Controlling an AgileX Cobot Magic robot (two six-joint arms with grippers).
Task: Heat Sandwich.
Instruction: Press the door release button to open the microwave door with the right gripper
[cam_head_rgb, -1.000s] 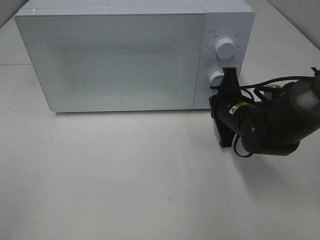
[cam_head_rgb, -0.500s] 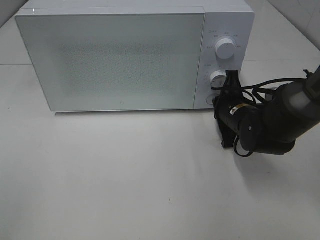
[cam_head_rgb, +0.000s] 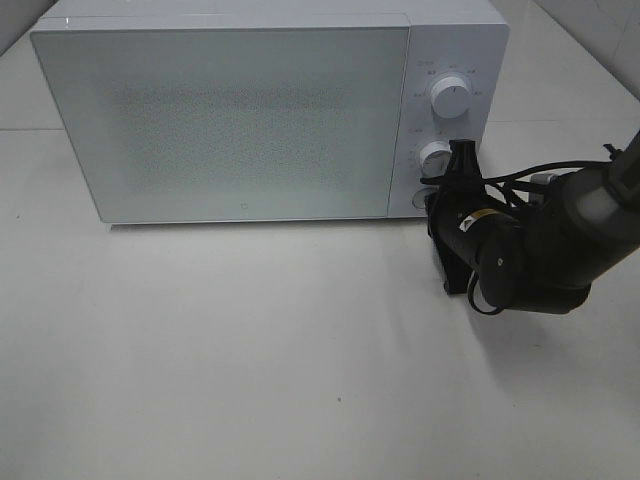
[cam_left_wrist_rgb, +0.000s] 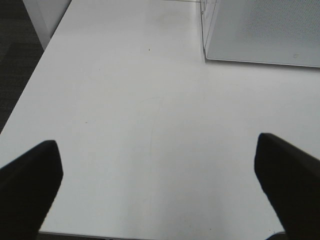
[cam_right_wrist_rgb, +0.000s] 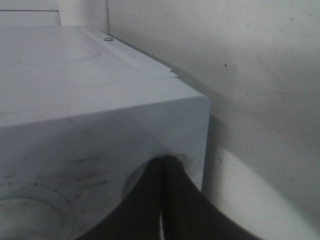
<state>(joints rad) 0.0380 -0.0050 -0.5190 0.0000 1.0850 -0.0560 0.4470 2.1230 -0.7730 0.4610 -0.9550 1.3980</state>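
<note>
Nearest me, my left hand (cam_left_wrist_rgb: 159, 182) hangs with its fingers wide apart over the white tabletop (cam_head_rgb: 250, 380), well apart from everything else. Farther off, on the right, my black right hand (cam_head_rgb: 462, 152) has its fingers pressed together. Their tips seem to touch the control panel of the boxy white microwave oven (cam_head_rgb: 455, 45), at the button just below its lower round white dial (cam_head_rgb: 434, 155). The right arm is clearly the farther one. The frosted glass door (cam_head_rgb: 230, 120) is closed. The sandwich is nowhere visible, and I judge it is probably inside.

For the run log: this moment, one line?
microwave: door shut | right claw: shut, tips at button below lower knob | left claw: open over table | sandwich: unseen
</note>
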